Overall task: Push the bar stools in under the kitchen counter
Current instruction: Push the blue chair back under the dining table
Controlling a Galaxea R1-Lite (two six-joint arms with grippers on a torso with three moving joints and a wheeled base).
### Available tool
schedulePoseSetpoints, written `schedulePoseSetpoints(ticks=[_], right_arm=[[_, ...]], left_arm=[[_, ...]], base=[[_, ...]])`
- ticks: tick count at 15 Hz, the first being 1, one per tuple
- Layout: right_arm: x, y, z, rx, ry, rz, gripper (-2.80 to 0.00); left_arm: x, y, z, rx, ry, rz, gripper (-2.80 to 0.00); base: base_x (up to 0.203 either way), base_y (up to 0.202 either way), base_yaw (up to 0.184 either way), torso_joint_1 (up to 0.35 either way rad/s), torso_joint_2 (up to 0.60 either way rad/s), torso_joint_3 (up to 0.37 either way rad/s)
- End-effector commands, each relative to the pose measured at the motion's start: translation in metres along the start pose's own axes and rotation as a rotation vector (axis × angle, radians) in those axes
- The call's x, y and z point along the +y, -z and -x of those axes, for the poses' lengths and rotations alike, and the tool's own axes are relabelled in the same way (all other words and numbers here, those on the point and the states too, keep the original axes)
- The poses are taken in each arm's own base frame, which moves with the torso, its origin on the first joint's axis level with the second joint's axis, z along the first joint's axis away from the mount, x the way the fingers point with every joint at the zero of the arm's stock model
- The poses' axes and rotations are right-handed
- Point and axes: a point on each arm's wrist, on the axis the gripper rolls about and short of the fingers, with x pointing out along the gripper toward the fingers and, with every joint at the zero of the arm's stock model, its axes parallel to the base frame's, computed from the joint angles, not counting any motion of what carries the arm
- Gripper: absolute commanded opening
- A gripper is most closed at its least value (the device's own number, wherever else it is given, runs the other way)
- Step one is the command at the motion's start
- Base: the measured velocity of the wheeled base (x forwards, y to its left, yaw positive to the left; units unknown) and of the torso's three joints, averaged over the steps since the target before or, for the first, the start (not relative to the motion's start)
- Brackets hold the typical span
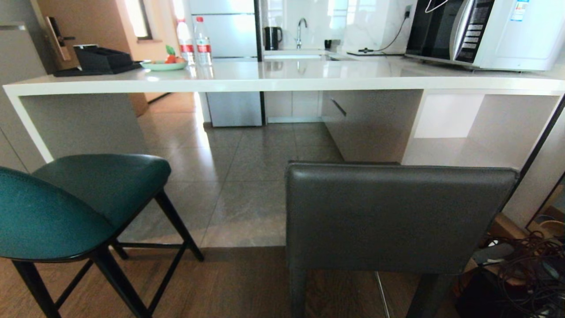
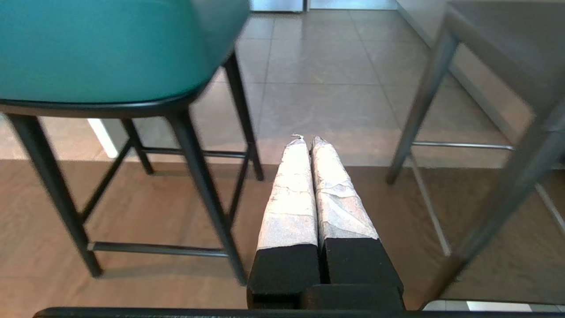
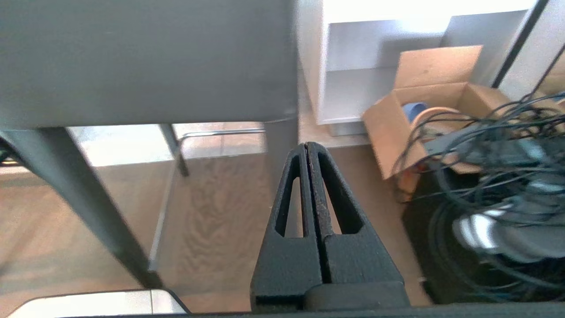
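- The left gripper [image 2: 307, 140] has its two tape-wrapped fingers pressed together with nothing between them; it hangs low over the wooden floor, in the gap between the two stools and touching neither.
- The right gripper [image 3: 307, 145] has its black fingers closed tip to tip, also empty. It sits low behind the grey stool, just beside one of that stool's legs; whether it touches the leg is hard to tell from the wrist view.
- Neither arm shows in the head view.
- The teal stool [image 1: 84, 203] stands out from the kitchen counter [image 1: 282, 81], near the counter's left end. Its front legs reach about to the seam where wood floor meets tile, and its seat sits lower than the slab's front edge.
- The grey stool [image 1: 397, 216] stands toward the counter's right end, its rectangular back facing the robot and its seat hidden behind that back. It too stands out on the wood floor, well apart from the teal stool.
- On the counter's top, toward the left end, lie a dark tray [image 1: 99, 59], a green plate [image 1: 163, 65] with fruit, and two water bottles [image 1: 194, 42]; a microwave [image 1: 485, 31] sits at the right end.
- A cardboard box [image 3: 423, 106] and a tangle of cables [image 3: 499, 176] lie on the floor right of the grey stool.
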Motion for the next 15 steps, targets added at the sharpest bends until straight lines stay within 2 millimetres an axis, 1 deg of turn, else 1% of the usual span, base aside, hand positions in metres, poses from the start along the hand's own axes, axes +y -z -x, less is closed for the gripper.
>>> schedulePoseSetpoints(ticks=[1,15], right_arm=[[0.0,0.0001,-0.0001,0.003,0.0,0.0,-2.8],[0.0,0.0,-0.0001,0.002,0.0,0.0,-2.8]], left_arm=[[0.0,-0.0003,0.0,0.001,0.001,0.0,-2.8],[0.0,-0.0003,0.0,0.001,0.0,0.0,-2.8]], base=[[0.0,0.198,-0.002,0.0,0.0,0.005],[0.0,0.197,-0.001,0.001,0.0,0.002]])
